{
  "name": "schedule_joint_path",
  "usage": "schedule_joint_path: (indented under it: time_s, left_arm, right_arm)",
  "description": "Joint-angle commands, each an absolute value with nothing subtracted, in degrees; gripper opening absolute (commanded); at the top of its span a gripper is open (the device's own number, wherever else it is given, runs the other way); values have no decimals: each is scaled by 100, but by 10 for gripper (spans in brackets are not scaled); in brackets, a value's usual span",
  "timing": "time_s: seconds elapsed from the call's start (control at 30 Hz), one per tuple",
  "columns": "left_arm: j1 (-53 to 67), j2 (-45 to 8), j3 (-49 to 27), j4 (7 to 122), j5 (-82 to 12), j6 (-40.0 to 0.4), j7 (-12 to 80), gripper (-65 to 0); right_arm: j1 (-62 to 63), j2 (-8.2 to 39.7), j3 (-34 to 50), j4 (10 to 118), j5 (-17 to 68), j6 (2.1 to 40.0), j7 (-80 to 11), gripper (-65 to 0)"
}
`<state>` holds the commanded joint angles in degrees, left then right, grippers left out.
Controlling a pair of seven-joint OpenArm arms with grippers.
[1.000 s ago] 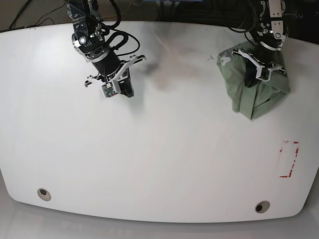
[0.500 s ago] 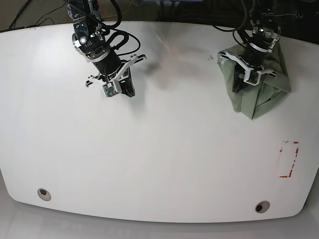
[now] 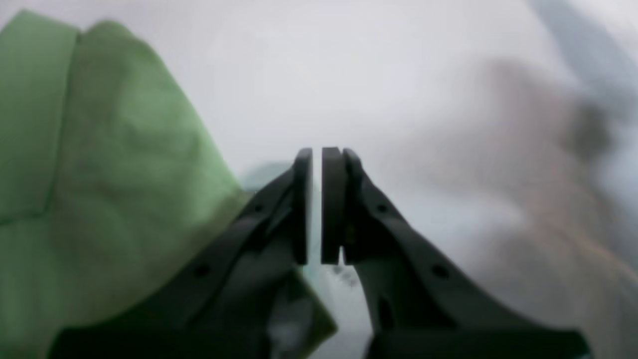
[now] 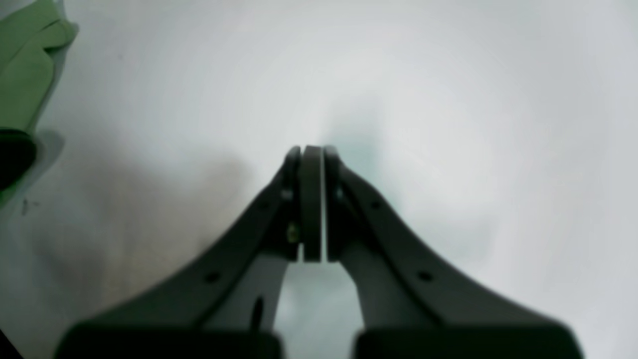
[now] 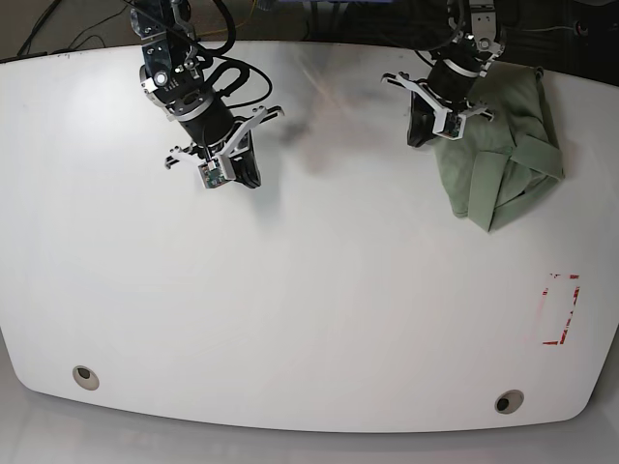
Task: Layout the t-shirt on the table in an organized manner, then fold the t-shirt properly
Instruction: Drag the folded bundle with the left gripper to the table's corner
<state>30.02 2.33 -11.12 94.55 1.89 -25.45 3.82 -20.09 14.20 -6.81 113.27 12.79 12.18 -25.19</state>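
Observation:
The pale green t-shirt [image 5: 498,159] lies bunched in a folded heap at the table's [image 5: 309,309] far right. In the base view my left gripper [image 5: 419,135] hangs just off the heap's left edge. The left wrist view shows this gripper [image 3: 317,154] shut with only a hairline gap and nothing between the pads, and the t-shirt [image 3: 99,199] beside it on the left. My right gripper [image 5: 249,179] hovers over bare table at the far left. The right wrist view shows it [image 4: 312,149] shut and empty, with the t-shirt [image 4: 25,75] far off in the top left corner.
Two round grey grommets [image 5: 85,377] [image 5: 509,401] sit near the front edge. Red tape marks [image 5: 561,309] lie at the right front. Cables and dark gear run along the table's back edge behind both arms.
My left arm has swung from above the t-shirt heap leftward and back, ending beside its left edge. The right arm has stayed put.

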Motion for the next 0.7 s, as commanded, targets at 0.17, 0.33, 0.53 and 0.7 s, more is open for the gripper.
schedule_joint_path:
  time_s: [0.17, 0.33, 0.53, 0.7]
  left_arm:
    - [2985, 75, -1631, 9218, 154, -2554, 382, -625]
    - [2879, -101, -2114, 9182, 154, -2563, 382, -625]
    - [2826, -303, -2756, 9147, 145, -2571, 382, -625]
    - [2826, -435, -3081, 9130, -84, -2571, 382, -625]
  right_arm:
    - [-2018, 1420, -681, 11327, 1279, 1226, -2519, -650]
    - [-2018, 1420, -681, 11327, 1288, 1226, -2519, -650]
    - [-2018, 1420, -690, 11327, 1288, 1235, -2519, -650]
    - [-2018, 1420, -690, 11327, 1288, 1235, -2519, -650]
